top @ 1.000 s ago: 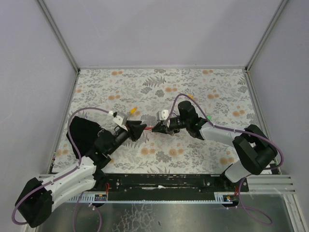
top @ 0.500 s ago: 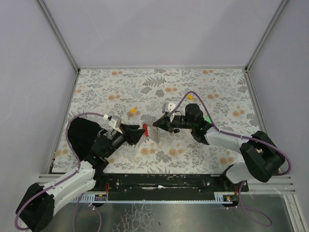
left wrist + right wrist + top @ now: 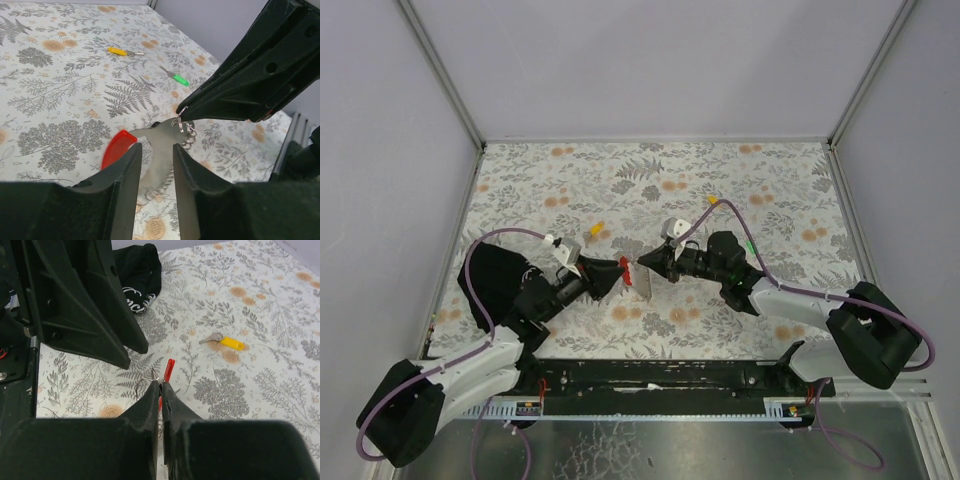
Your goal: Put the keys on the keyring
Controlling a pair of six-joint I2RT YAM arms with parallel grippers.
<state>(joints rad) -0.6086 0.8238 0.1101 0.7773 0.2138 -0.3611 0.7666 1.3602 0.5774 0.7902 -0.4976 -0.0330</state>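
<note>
Pinching keyring (image 3: 159, 144): closed right jaws, not the open left.

A robotics lab test cell, not a home or shop. Plain pale walls (image 3: 650, 60) close the space on the left, right and far sides, held in bare aluminium frame posts (image 3: 440, 70). The table wears a floral patterned cloth (image 3: 770, 180), an odd domestic touch on a work bench. Two robot arms, left (image 3: 470, 370) and right (image 3: 800, 300), are bolted to a black mounting rail (image 3: 660, 375) along the near edge, with purple cables (image 3: 510, 228) looping off them and slotted aluminium extrusion (image 3: 890, 375) at the near right corner
</note>
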